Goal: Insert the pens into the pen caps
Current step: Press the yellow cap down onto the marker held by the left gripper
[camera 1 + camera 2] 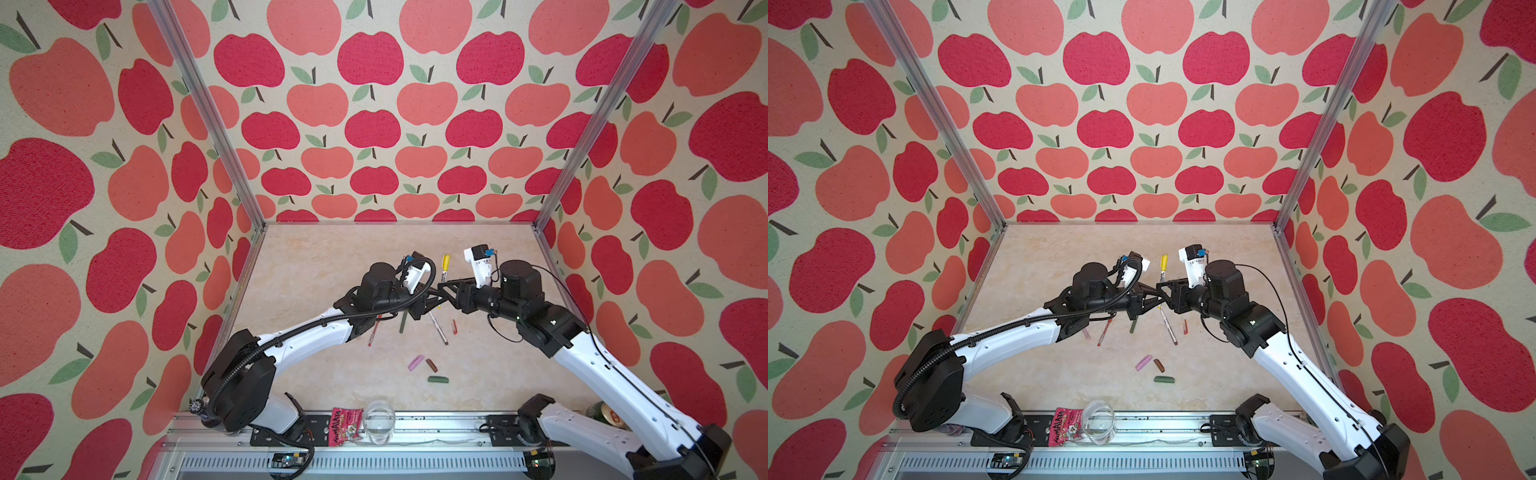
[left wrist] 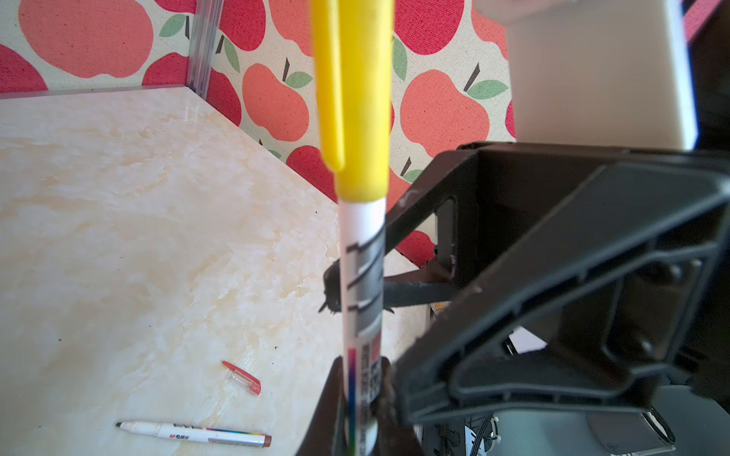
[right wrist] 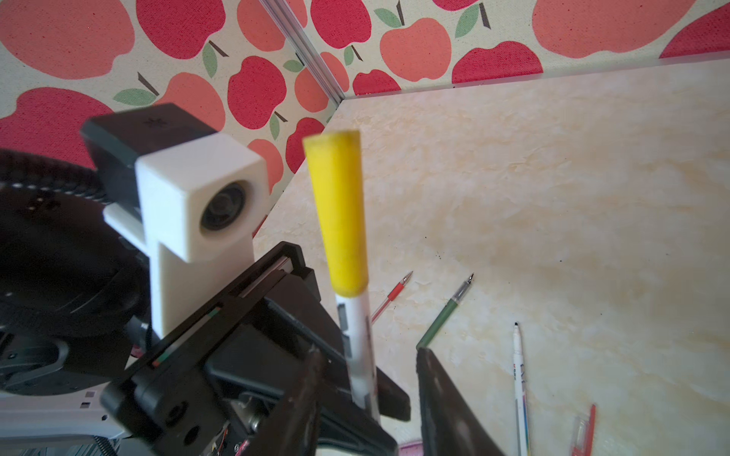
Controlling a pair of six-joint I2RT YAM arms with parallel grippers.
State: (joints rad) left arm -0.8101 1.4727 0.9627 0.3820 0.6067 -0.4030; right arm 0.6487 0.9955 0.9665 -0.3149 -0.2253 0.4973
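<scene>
My left gripper (image 2: 361, 379) is shut on a white-barrelled pen (image 2: 365, 276) and holds it upright above the table. A yellow cap (image 2: 355, 98) sits on its upper end, seen in both top views (image 1: 445, 262) (image 1: 1164, 261). My right gripper (image 3: 369, 355) faces the left one, open, its fingers (image 3: 434, 395) on either side of the barrel below the cap. On the table lie a red pen (image 1: 374, 332), a dark green pen (image 1: 403, 322), a second white pen (image 1: 438, 328) and a thin red cap (image 1: 454, 327). Nearer the front lie a pink cap (image 1: 416, 362), a brown cap (image 1: 432, 365) and a green cap (image 1: 439, 379).
The end of a lilac-pink pen (image 1: 1086, 333) shows under the left arm. A snack packet (image 1: 345, 426) and a clear glass (image 1: 379, 419) stand at the front rail. A can (image 1: 602, 411) sits at the front right. Apple-patterned walls close in three sides.
</scene>
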